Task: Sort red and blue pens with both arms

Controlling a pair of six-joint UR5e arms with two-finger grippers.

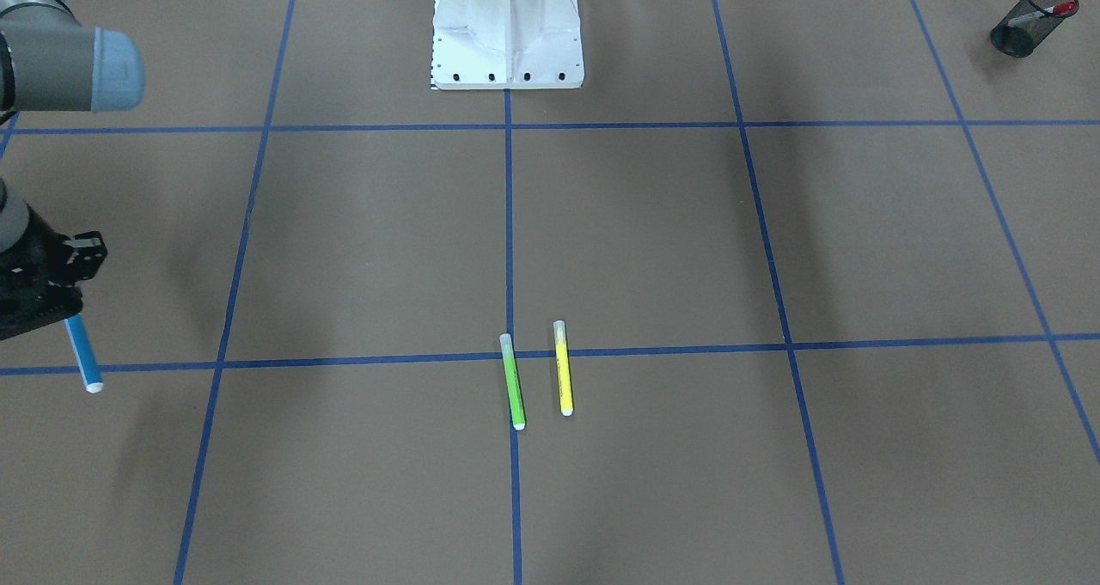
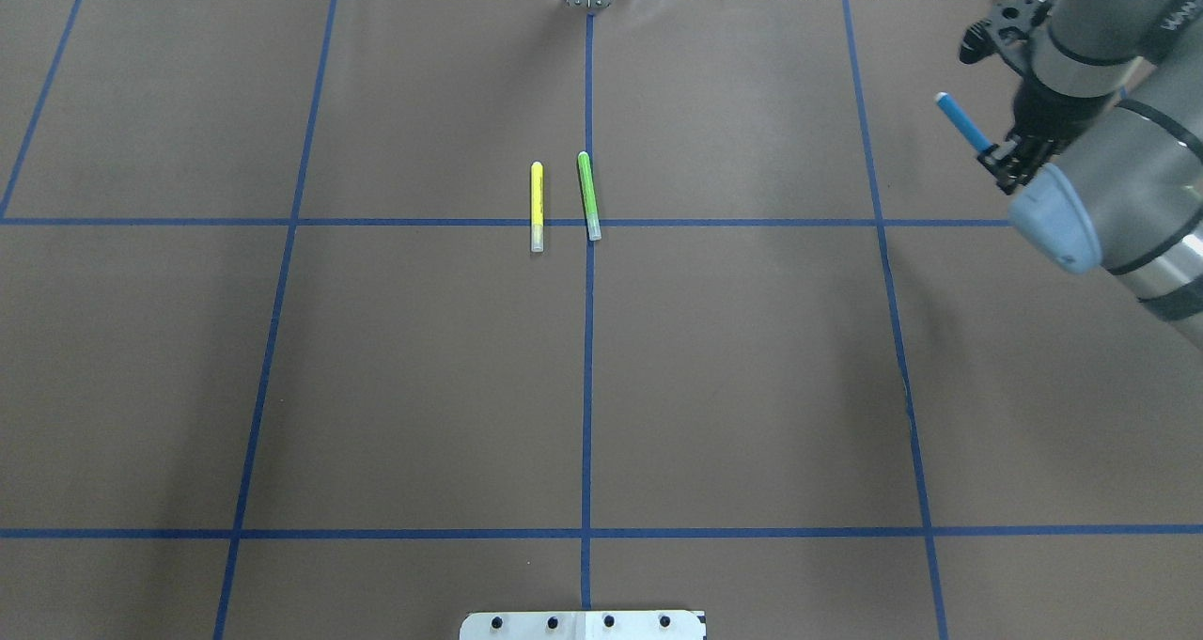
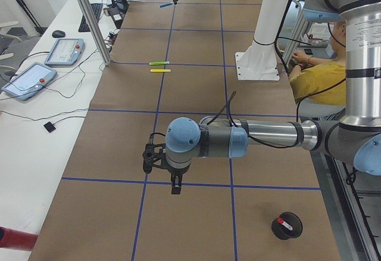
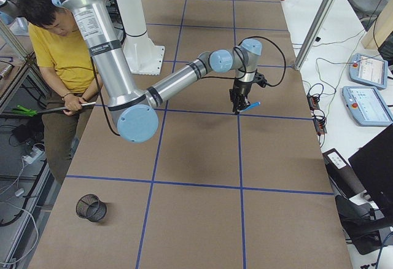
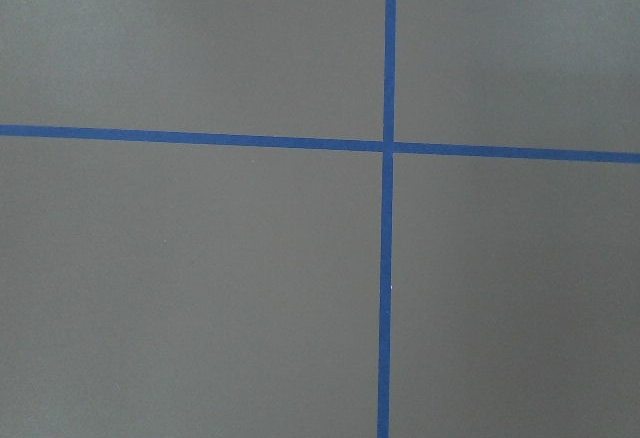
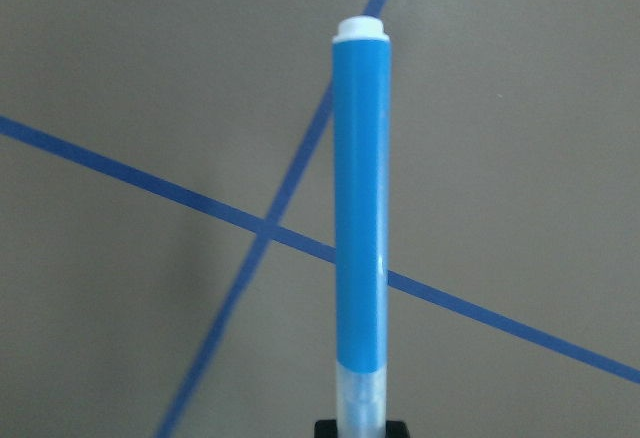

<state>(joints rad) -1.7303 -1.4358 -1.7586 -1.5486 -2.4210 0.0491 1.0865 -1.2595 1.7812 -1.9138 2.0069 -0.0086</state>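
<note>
Pen well apart from green marker

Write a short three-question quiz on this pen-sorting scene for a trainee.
1. True or false: the slim blue-barrelled pen is clamped in the right tool.
2. Multiple choice: where is the white-barrelled red-capped pen? A) on a blue tape crossing; B) in the black mesh cup; C) beside the green marker.
3. Short answer: which lies further toward the robot's left, the slim green marker or the slim yellow marker?

Key: 1 true; 2 B; 3 the yellow one.
</note>
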